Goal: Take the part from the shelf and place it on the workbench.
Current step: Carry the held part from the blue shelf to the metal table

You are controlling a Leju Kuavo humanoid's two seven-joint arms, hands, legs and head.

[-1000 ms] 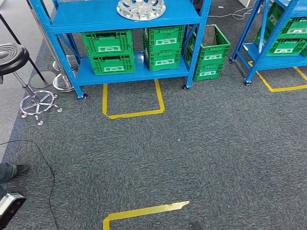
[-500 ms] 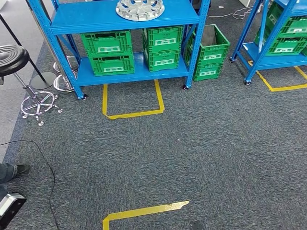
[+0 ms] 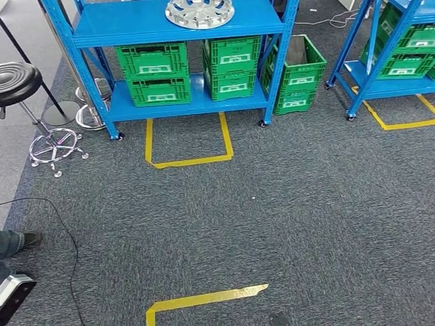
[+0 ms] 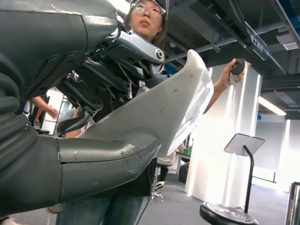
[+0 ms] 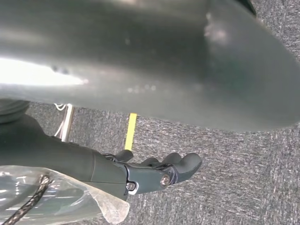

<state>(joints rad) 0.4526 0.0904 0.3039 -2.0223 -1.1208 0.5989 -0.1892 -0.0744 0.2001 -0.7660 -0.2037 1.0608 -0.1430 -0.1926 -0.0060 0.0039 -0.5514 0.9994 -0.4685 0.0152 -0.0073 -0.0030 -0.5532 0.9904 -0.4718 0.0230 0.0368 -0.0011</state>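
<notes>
Ahead, from the head view, the silver wheel cover point(image 3: 200, 13) lies flat on the blue shelf's point(image 3: 128, 26) top board, round, so no long axis, face up, ready to be lifted. By the left wrist, the left robot hand point(image 4: 116, 140) holds a grey-white part between fingers and thumb. By the right wrist, the right robot hand point(image 5: 155, 171) hangs slack, holding nothing.

blue shelf point(image 3: 153, 27), silver part point(image 3: 200, 12) on top, green crates point(image 3: 153, 71) below
</notes>
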